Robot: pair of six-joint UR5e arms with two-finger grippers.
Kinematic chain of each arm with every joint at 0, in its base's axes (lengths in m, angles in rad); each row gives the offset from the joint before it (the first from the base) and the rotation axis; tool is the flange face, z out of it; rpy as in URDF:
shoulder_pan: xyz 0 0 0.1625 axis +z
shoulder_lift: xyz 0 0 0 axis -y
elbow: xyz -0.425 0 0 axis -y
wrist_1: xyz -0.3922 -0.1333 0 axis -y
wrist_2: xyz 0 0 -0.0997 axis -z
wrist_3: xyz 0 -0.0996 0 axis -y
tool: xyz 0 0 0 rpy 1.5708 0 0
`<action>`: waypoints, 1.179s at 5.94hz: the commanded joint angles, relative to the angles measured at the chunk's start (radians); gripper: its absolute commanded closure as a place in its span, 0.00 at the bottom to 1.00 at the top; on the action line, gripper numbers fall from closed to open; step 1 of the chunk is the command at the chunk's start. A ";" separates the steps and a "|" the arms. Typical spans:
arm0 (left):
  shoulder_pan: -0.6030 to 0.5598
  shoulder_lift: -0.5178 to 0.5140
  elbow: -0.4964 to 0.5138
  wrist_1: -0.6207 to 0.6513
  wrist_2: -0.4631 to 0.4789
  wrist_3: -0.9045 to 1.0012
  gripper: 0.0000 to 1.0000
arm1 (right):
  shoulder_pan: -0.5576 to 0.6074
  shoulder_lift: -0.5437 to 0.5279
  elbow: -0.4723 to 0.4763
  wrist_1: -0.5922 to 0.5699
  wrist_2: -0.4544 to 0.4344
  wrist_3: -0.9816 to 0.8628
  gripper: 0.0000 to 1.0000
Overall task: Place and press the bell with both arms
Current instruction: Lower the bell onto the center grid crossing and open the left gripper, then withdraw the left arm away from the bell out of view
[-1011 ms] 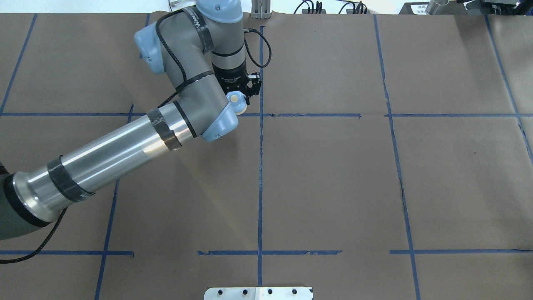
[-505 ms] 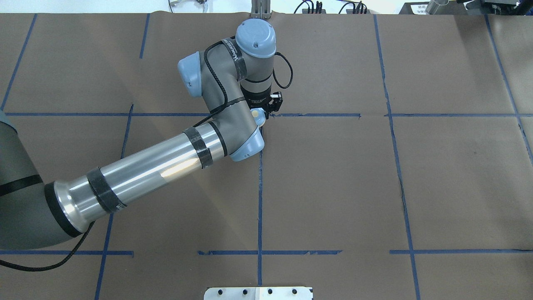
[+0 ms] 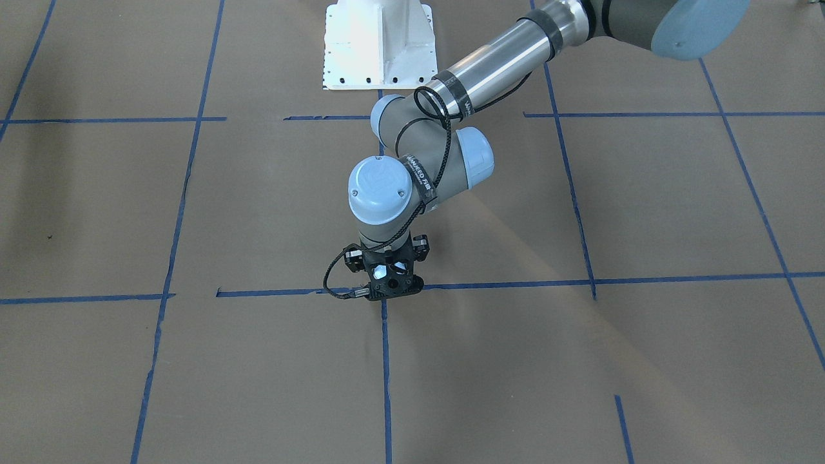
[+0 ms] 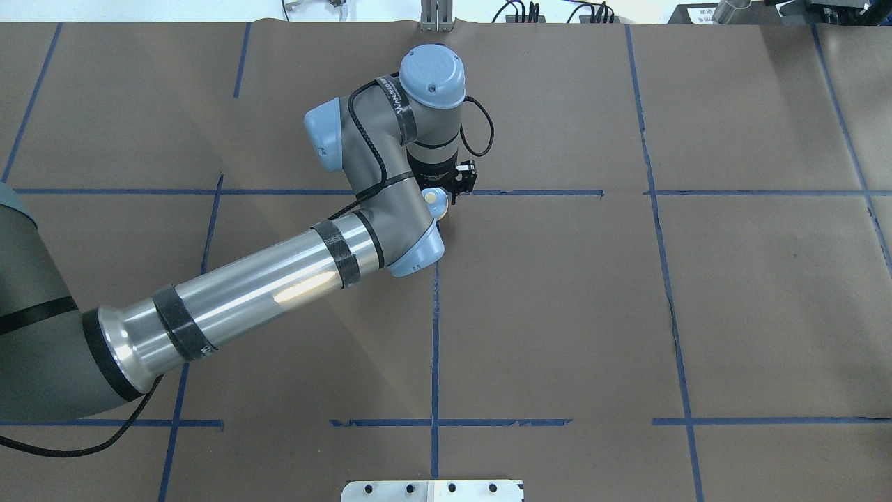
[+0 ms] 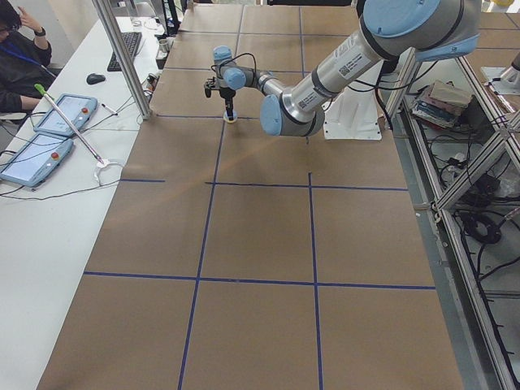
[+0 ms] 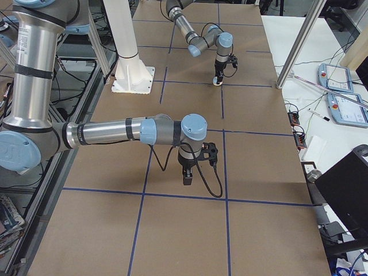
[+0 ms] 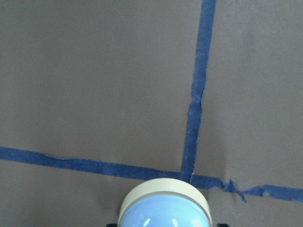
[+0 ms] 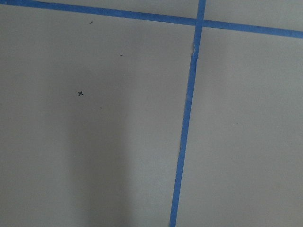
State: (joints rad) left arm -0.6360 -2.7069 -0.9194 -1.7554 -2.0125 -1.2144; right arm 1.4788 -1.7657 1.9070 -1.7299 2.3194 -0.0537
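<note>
The bell [image 7: 164, 210] is a light-blue dome with a cream rim. It fills the bottom of the left wrist view, just before a crossing of blue tape lines [image 7: 191, 176]. My left gripper [image 4: 446, 194] is opening around the bell [image 4: 436, 199], whose cream button shows beside the wrist. It is letting go of the bell in the middle of the table; I cannot tell whether the bell touches the paper. The left gripper [image 3: 388, 287] points straight down. My right gripper [image 6: 187, 177] shows only in the exterior right view, low over bare paper; I cannot tell whether it is open or shut.
Brown paper with a grid of blue tape covers the table [image 4: 557, 314]. The white bolted pedestal [image 3: 379, 45] stands at the robot's edge. A side bench with tablets [image 5: 57, 114], a metal post [image 5: 122, 57] and a seated person [image 5: 20, 49] lie beyond the far edge.
My left arm has moved a little to the right and towards the robot with the bell, and down to the tape crossing. In the last half second it shifted only slightly.
</note>
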 commanded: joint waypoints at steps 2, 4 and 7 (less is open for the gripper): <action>-0.083 0.010 -0.117 0.095 -0.069 0.066 0.00 | 0.000 0.002 0.006 0.001 0.002 0.000 0.00; -0.174 0.223 -0.409 0.244 -0.094 0.314 0.00 | 0.000 0.012 0.004 0.035 0.006 0.003 0.00; -0.426 0.632 -0.672 0.244 -0.196 0.791 0.00 | -0.002 0.018 0.010 0.036 0.008 0.003 0.00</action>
State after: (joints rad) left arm -0.9701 -2.2006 -1.5290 -1.5122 -2.1659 -0.5946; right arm 1.4782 -1.7509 1.9146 -1.6944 2.3268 -0.0514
